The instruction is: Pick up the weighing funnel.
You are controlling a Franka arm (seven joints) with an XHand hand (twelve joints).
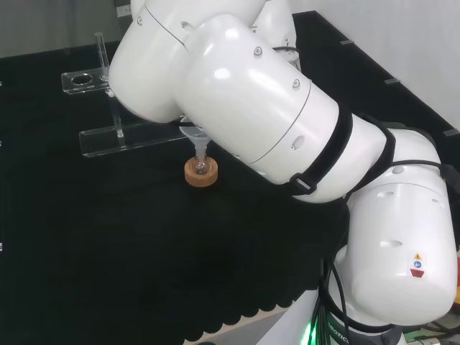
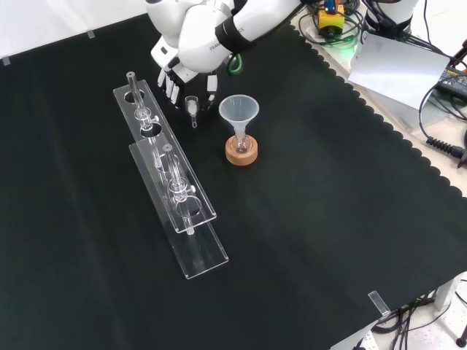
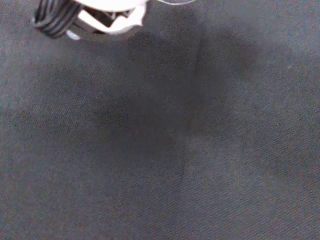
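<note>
Weighing funnel (image 2: 192,108) sits upper centre-left of the front view, right of the clear racks (image 2: 175,197), just left of the funnel (image 2: 239,111) on its cork ring (image 2: 241,152); behind it the hand (image 2: 186,76) points down, fingers (image 2: 171,89) fairly straight and spread either side; whether they touch it is unclear.

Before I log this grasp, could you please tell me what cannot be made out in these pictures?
- Head view: the arm's white links cover most of the funnel.
- Front view: the weighing funnel is small and clear. Whether the hand touches it or it lies on the cloth is unclear.
- Front view: the small flask is too small to show any contents.
- Wrist view: part of the hand is blurred and cut off by the edge.
</note>
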